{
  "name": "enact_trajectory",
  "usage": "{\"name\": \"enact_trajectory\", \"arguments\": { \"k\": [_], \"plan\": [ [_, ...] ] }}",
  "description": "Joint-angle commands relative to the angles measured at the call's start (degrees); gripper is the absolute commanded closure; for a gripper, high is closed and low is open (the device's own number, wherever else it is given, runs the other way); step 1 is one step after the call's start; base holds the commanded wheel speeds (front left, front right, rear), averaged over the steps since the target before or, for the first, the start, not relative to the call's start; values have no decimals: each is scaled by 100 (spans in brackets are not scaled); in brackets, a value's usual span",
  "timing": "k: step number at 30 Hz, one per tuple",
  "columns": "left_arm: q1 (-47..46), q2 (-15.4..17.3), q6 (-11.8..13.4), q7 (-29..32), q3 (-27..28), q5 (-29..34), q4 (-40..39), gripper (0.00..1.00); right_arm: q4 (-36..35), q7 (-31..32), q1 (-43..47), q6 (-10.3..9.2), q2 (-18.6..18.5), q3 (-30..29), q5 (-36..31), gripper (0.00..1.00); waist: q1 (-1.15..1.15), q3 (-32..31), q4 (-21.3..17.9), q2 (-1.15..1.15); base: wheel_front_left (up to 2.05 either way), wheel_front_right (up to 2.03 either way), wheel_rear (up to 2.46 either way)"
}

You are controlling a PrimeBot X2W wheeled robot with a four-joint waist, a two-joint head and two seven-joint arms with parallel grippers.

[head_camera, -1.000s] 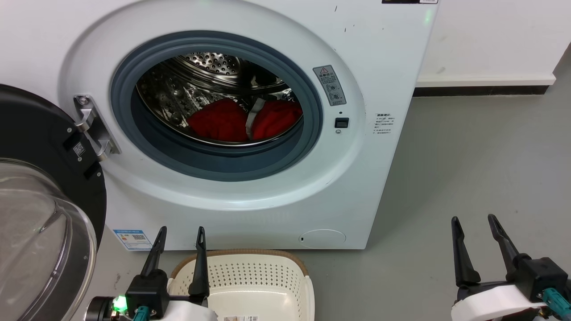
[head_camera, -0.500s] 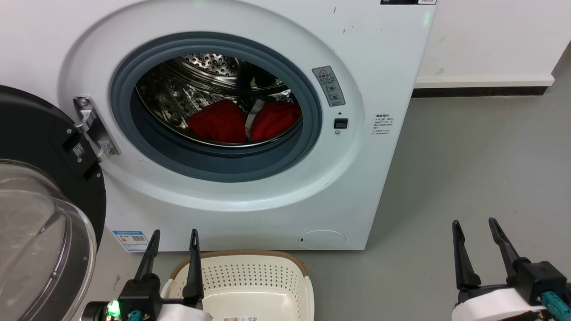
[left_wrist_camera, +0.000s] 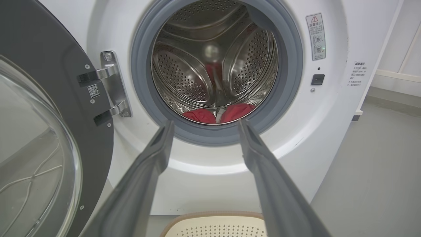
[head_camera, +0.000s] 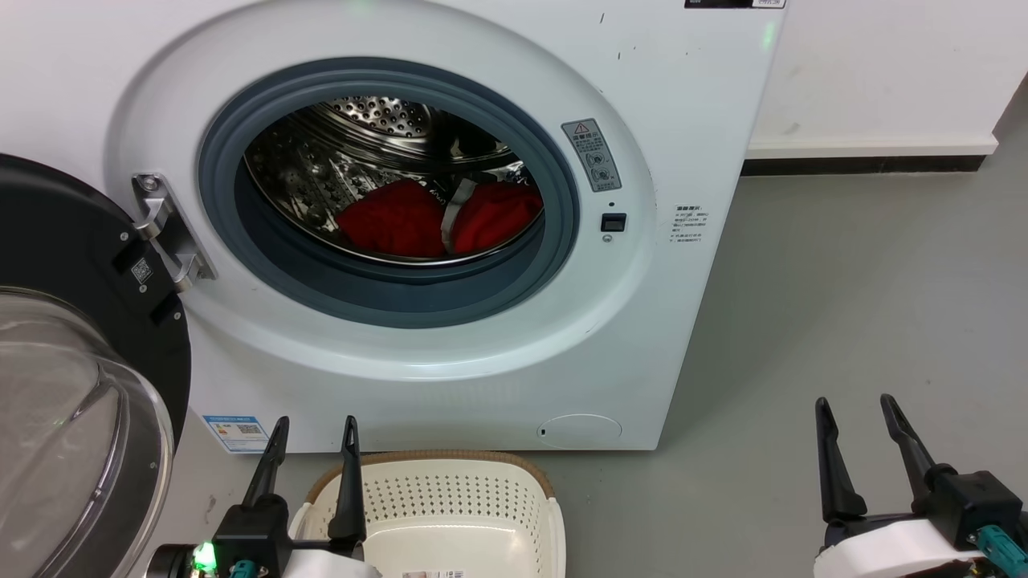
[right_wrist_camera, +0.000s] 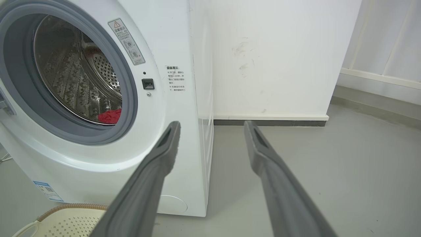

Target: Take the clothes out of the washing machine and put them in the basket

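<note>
The washing machine [head_camera: 666, 120] stands with its black-framed glass door [head_camera: 72, 385] swung open to the left. Red clothes [head_camera: 401, 217] with a grey-white strip lie at the bottom of the steel drum [head_camera: 377, 120]; they also show low in the drum as clothes [left_wrist_camera: 200, 115] and clothes [right_wrist_camera: 110, 116]. The cream basket [head_camera: 450, 498] sits on the floor in front of the machine. My left gripper [head_camera: 315, 421] is open over the basket's left rim, holding nothing. My right gripper [head_camera: 855, 400] is open over bare floor at the lower right, well clear of the machine.
Grey floor [head_camera: 843, 305] stretches to the right of the machine up to a white wall with a dark skirting [head_camera: 867, 164]. The open door takes up the left side beside my left arm.
My left gripper shifted only very slightly left by the basket's rim. My right gripper sank a little. The clothes have not moved.
</note>
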Motion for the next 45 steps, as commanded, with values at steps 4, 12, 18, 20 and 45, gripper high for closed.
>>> {"name": "enact_trajectory", "arguments": {
  "k": [4,12,18,20,45],
  "plan": [
    [57,-17,-30,-16,58,39,3,0,-39,-12,-51,-2,-21,28,-50,0,0,24,-43,0,0,0,0],
    [-97,101,-168,-16,-46,250,111,0,-126,-12,-213,-3,-19,49,-102,0,0,444,-407,0,0,0,0],
    [-857,386,-360,-15,116,210,219,0,-314,-12,-560,-3,-17,-63,25,0,0,1548,-743,0,0,0,0],
    [-1275,590,-480,-16,198,195,345,0,-360,-11,-682,-3,-17,-129,93,0,0,1943,-843,0,0,0,0],
    [-8802,3245,-920,2861,-1445,-25,3955,0,-823,-12,-1584,-3,-11,724,1002,0,0,4698,-1903,0,0,0,0]
  ]
}}
